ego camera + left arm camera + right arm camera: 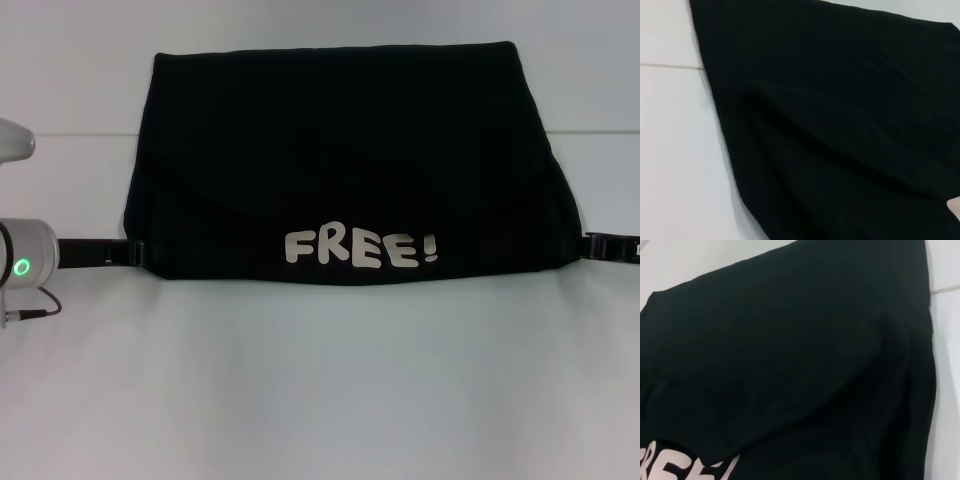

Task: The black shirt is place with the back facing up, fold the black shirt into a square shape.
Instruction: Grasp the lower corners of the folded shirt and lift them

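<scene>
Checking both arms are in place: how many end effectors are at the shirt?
2: the left end effector at the black shirt's left lower corner, the right end effector at its right lower corner.

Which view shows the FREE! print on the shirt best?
The head view: the whole FREE! print reads clearly near the black shirt's near edge. The right wrist view catches only part of the letters at its border; the left wrist view shows plain black fabric.

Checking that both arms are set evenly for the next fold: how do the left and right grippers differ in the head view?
The left gripper shows with its silver arm behind it; the right gripper only pokes in from the picture's edge. Both sit low at the black shirt's near corners, level with each other, on the white table.
</scene>
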Available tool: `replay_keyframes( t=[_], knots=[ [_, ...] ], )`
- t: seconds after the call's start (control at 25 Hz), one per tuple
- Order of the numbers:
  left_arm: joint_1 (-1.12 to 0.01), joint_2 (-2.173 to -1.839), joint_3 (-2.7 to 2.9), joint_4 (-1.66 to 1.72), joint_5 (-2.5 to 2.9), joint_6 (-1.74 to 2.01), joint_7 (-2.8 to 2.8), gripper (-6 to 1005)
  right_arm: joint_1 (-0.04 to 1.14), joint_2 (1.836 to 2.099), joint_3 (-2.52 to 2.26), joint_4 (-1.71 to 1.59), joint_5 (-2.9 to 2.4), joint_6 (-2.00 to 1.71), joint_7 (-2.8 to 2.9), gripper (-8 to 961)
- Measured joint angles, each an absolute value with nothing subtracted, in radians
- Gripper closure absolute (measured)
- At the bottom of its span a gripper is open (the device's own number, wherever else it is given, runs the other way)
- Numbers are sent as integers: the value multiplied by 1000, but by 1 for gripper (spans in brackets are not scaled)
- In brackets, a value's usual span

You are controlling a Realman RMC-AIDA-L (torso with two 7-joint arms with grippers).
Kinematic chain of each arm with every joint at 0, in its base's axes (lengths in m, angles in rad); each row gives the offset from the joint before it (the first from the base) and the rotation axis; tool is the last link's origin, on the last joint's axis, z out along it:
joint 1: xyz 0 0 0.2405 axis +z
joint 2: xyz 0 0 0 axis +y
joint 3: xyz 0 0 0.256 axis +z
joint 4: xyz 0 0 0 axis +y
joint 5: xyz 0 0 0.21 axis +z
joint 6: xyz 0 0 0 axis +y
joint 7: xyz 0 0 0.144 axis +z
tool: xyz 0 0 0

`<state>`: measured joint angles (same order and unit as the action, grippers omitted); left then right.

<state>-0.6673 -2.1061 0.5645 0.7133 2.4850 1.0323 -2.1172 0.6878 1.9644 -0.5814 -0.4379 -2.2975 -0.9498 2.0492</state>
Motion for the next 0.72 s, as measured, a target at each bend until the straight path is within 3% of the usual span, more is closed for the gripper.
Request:
replay_keyframes(
  t=[0.28,0.72],
  knots=[
    [-665,-2106,562,716,2485,1041,-2118,998,680,1958,-575,-450,-2294,-985,2037,912],
    [-625,-2103,554,802,2485,1165,-2141,999,599,1958,-566,-537,-2268,-1135,2005,902]
  ],
)
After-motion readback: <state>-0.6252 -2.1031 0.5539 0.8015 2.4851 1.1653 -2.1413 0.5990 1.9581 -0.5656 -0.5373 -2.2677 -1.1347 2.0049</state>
